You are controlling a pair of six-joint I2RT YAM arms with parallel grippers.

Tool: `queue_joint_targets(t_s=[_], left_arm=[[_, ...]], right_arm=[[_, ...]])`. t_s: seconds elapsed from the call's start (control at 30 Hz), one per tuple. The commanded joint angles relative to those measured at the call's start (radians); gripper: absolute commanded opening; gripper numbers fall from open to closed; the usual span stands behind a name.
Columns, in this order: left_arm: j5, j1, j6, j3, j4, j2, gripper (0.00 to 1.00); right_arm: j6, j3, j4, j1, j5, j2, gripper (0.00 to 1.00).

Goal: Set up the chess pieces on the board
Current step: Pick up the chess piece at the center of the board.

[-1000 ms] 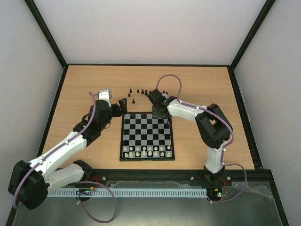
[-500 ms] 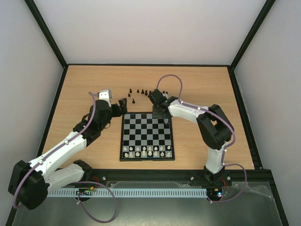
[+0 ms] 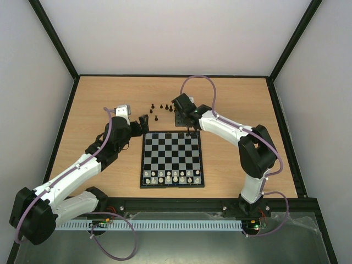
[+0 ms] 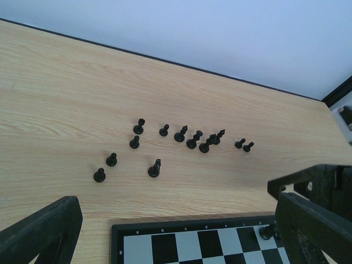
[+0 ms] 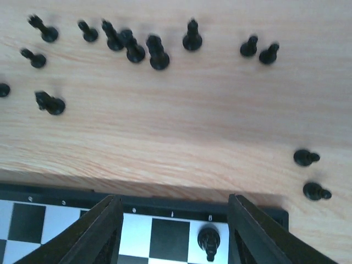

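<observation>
right gripper [image 3: 190,129] hangs over the far right corner of the board [image 3: 142,159], jaws apart, holding nothing. in its wrist view the fingers [image 5: 104,231] straddle the board's far edge [image 5: 55,192], and one black piece [image 5: 209,242] stands upright on a far-row square between them, nearer the right-hand finger and not visibly touched by either.

left gripper [image 3: 144,124] sits just off the board's far left corner, also wide open and empty; its wrist cam shows the board's far edge between the fingers [image 4: 41,231], with loose black pieces on the table beyond.

rest of the chess pieces [image 3: 165,107] are on the table [image 3: 110,93] beyond the far edge of the board, a dozen or so in a loose scatter [image 4: 192,142], mostly upright. two [image 5: 305,158] sit apart from the rest, off the right corner.

pale pieces [image 3: 173,177] are lined up along the board's near edge. middle squares are bare.
</observation>
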Motion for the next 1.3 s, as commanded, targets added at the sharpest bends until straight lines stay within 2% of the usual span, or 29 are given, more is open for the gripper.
queue_joint_targets(t_s=[0.0, 0.07, 0.2, 0.23, 0.27, 0.7, 1.0, 1.27], left_arm=[[-0.004, 0.000, -0.002, 0.007, -0.004, 0.003, 0.99], [-0.004, 0.000, -0.002, 0.006, -0.003, 0.004, 0.99], [-0.007, 0.001, 0.000, 0.006, -0.004, 0.004, 0.99], [-0.007, 0.000, 0.001, 0.007, -0.004, 0.004, 0.99], [-0.007, 0.000, 0.000, 0.007, -0.004, 0.004, 0.99], [-0.009, 0.000, 0.000, 0.008, -0.005, 0.004, 0.99], [-0.007, 0.000, 0.000, 0.008, -0.007, 0.001, 0.99], [-0.012, 0.000, 0.000, 0.008, -0.008, -0.002, 0.99]], right_arm=[[-0.046, 0.076, -0.069, 0.005, 0.056, -0.026, 0.56], [-0.055, 0.099, -0.073, 0.004, 0.065, -0.019, 0.62], [-0.067, 0.148, -0.079, -0.001, 0.068, 0.005, 0.86], [-0.070, 0.156, -0.080, -0.002, 0.066, 0.010, 0.98], [-0.074, 0.165, -0.079, -0.003, 0.061, 0.015, 0.99], [-0.057, 0.262, -0.054, -0.084, -0.016, 0.069, 0.99], [-0.127, 0.425, -0.118, -0.118, 0.043, 0.193, 0.98], [-0.107, 0.490, -0.099, -0.151, -0.031, 0.287, 0.83]])
